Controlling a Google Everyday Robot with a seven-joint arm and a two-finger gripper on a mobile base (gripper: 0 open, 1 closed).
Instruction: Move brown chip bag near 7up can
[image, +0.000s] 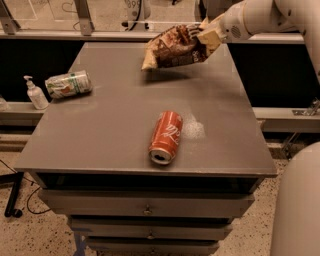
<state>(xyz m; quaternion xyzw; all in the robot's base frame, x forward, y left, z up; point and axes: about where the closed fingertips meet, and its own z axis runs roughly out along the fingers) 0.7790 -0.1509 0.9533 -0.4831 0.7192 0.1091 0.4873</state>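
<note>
The brown chip bag (172, 47) hangs in the air above the far part of the grey table (115, 135), tilted with its tan end down to the left. My gripper (207, 35) is shut on the bag's right end, reaching in from the upper right. The 7up can (68, 84), silver-white and green, lies on its side at the table's left edge, well to the left of the bag.
A red Coca-Cola can (166, 137) lies on its side near the table's front middle. A small white pump bottle (35, 93) stands on a ledge just left of the table. Drawers sit under the tabletop. My white base (297, 205) fills the lower right.
</note>
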